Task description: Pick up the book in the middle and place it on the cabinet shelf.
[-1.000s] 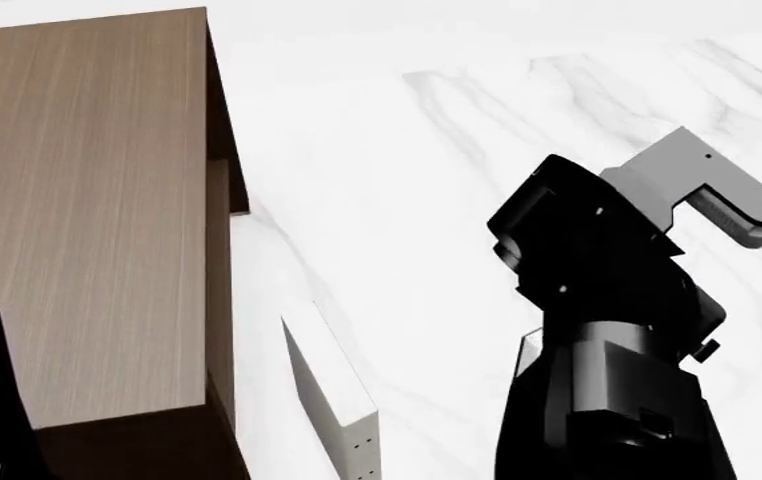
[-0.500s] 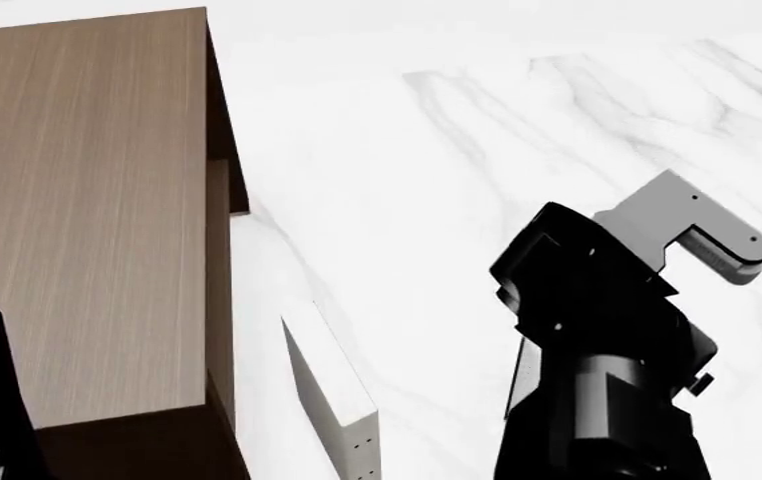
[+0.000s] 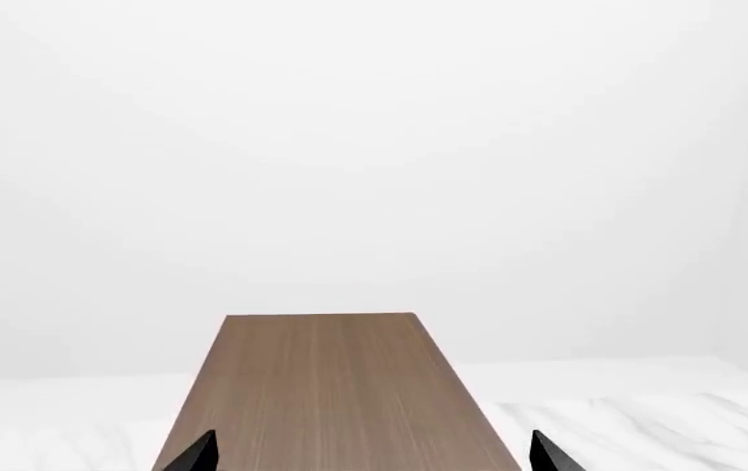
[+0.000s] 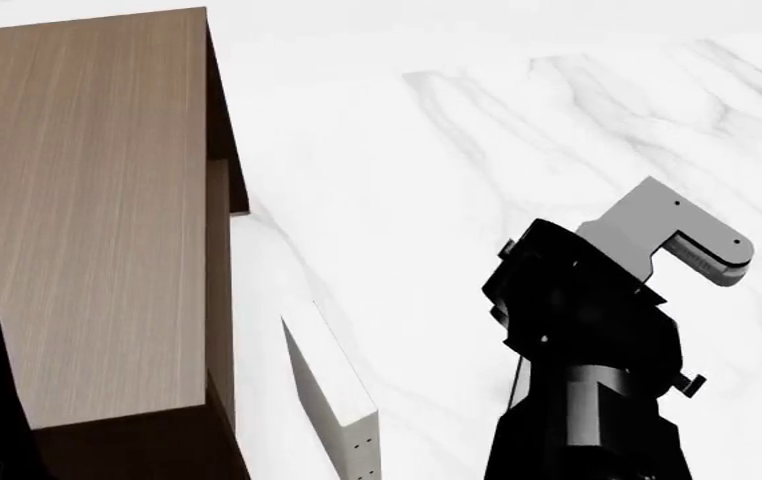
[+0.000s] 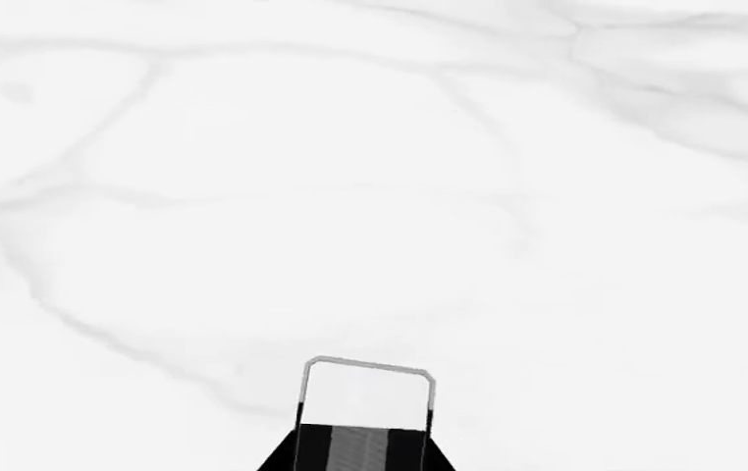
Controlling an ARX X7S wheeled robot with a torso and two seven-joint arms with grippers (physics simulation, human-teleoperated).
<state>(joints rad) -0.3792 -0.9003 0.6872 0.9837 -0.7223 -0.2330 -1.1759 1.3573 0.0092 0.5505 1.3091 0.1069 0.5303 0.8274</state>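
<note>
**Q:** What has changed since a second ago?

**A:** My right arm (image 4: pixel 581 340) has sunk lower in the head view, and its grey bracket (image 4: pixel 668 240) has dropped with it. The cabinet shelf (image 4: pixel 81 200) and the white slab (image 4: pixel 334 395) beside it haven't moved.

**Q:** End effectors?

**A:** My left end effector (image 3: pixel 374 456) has its fingertips (image 3: pixel 197 453) wide apart over the cabinet's flat top, holding nothing. My right end effector (image 5: pixel 363 422) hangs over the bare marble tabletop (image 5: pixel 374 177). Only one pale tip shows, so I cannot tell whether it's apart or together.

**Q:** The book, and its long axis?

**A:** No view shows it, so I cannot tell where it is or which way it points. The cabinet's top runs lengthwise away from my head camera.
</note>
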